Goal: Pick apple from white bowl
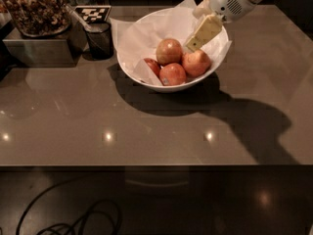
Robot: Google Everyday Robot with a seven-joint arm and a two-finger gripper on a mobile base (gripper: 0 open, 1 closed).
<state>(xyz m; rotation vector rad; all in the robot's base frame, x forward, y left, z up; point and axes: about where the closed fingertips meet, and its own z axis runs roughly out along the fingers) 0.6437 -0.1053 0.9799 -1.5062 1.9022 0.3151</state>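
Now, camera view: only one angle, looking down on the desk (98, 116).
Hand: the hand (199, 37) hovers over the white bowl (166, 86), just above the fruit; spread or pressed together, cannot tell.
Apple: the apple (196, 62) sits at the bowl's right side, ungripped.
Progress: apparently lined up; descent, grip and lift remain.

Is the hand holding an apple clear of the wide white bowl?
No: the hand hovers over the pale pinkish-red apple, which lies in the glossy white bowl.
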